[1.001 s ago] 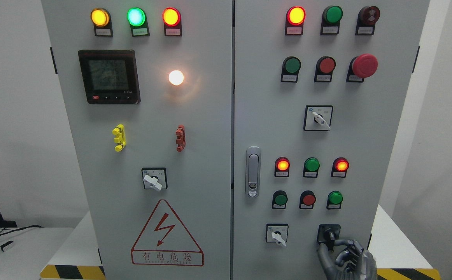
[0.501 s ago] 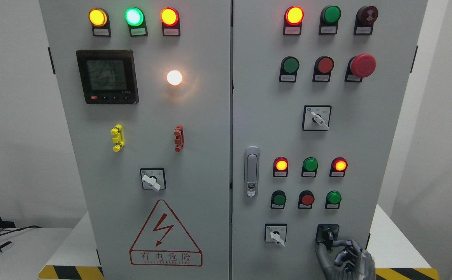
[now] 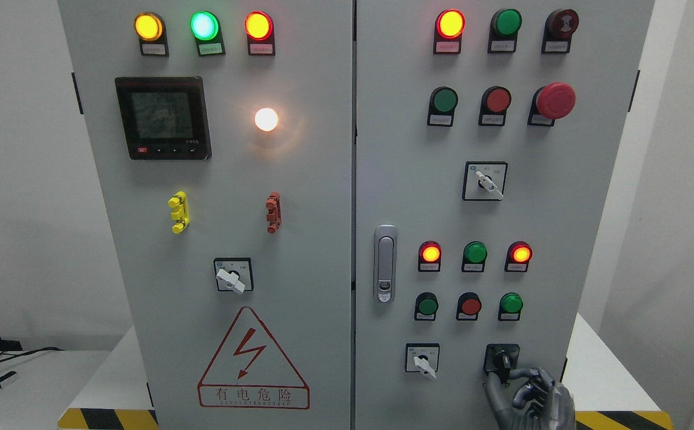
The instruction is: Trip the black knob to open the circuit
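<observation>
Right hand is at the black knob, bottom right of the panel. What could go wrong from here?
1. The right hand seems to touch the black knob only with fingertips at its lower edge, so it may slip instead of turning it.
2. The white selector switch sits just to the left; a sideways slip might bump it.
3. The hand partly hides the knob, so its position is hard to confirm.

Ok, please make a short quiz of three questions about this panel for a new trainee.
1. True or false: the right hand is at the black knob.
2. Which colour is the mushroom button? A blue, B red, C yellow.
3. Fill in: the white selector sits to the ___ of the black knob.

Key: 1 true; 2 B; 3 left.
</observation>
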Controlling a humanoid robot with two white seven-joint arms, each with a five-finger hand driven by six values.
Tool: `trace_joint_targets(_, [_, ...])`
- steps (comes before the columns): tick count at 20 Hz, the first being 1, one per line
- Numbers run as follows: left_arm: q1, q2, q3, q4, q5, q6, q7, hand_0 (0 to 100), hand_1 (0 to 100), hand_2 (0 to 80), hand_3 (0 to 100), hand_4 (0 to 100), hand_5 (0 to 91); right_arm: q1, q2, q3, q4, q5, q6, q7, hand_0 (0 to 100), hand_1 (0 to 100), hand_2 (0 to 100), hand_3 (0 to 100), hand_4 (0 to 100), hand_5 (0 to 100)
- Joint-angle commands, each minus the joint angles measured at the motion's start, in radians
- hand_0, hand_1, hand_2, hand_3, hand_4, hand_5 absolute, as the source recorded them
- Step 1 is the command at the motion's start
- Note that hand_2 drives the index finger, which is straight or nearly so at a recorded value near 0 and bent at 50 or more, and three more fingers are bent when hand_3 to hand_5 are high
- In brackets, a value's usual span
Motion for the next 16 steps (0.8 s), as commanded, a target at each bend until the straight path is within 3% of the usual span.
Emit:
trace_joint_targets(1, [0.0, 0.0, 0.0, 0.0, -0.031, 0.0, 0.0, 12, 39, 0.0, 0, 0, 0.0, -0.001, 0.0, -0.001, 0.006, 0.0, -0.001, 0.0, 27, 80, 59, 95, 92, 99])
trace_joint_targets(16, [0.0, 0.001, 0.0, 0.001, -0.031, 0.0, 0.0, 12, 39, 0.0, 0, 0, 0.0, -0.009, 0.0, -0.004, 0.006, 0.0, 0.0, 0.0, 30, 80, 59, 95, 92, 99])
